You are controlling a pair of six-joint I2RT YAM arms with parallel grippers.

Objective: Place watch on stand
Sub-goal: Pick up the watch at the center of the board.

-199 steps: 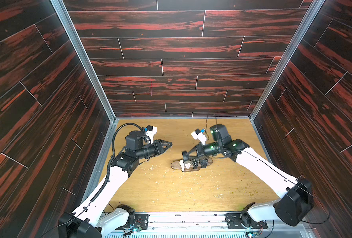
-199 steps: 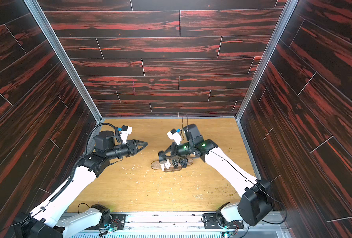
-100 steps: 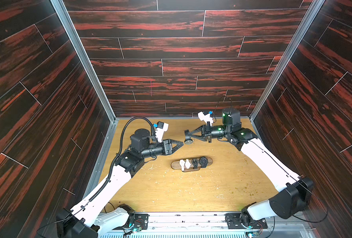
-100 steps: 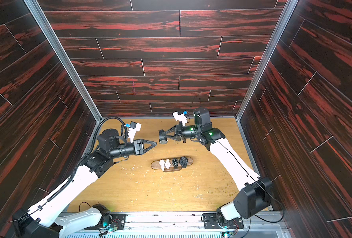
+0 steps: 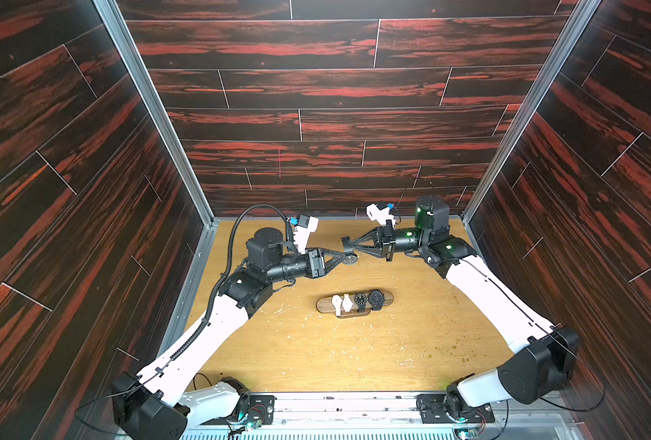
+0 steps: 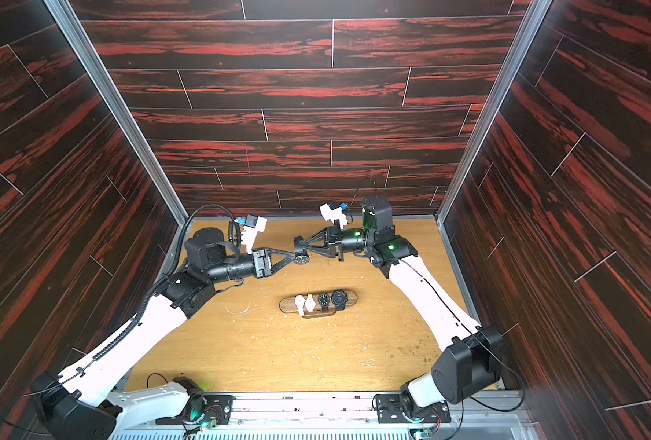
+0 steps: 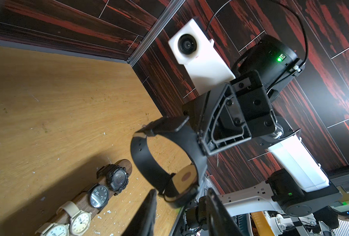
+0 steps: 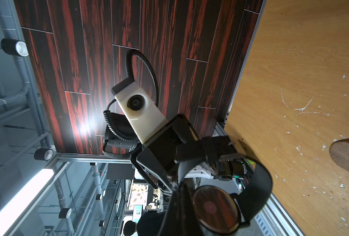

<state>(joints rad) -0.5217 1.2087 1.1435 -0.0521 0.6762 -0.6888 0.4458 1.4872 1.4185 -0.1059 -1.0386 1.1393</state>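
In both top views a tan wooden table (image 5: 316,354) was seen across the lower middle of the frame, scratched and strewn with pale flecks. It was enclosed on three sides by walls (image 5: 316,87) of dark, red-streaked planks joined at metal posts (image 5: 156,114). The stand (image 5: 323,304) was laid just below the frame's centre, with cream watches (image 5: 342,303) and black watches (image 5: 375,298) wrapped round it. Above it in the frame, the watch (image 5: 350,260) was held off the table between the arms. Its strap was clamped by the right gripper (image 5: 345,243), and the left gripper (image 5: 343,257) was set close to its case.

In the left wrist view the left gripper's fingers (image 7: 147,216) were shown apart on either side of the case, with gaps visible. The strap loop was pinched by the right gripper (image 7: 200,141). A broad shadow was cast across the table (image 7: 57,98) beside the stand (image 7: 128,166).

In the right wrist view the watch (image 8: 214,208) was shown close up, and one rounded end of the stand (image 8: 347,155) was seen on the flecked table (image 8: 302,71). Past the wall's edge, pipes and a lit tube lamp (image 8: 20,196) were visible.
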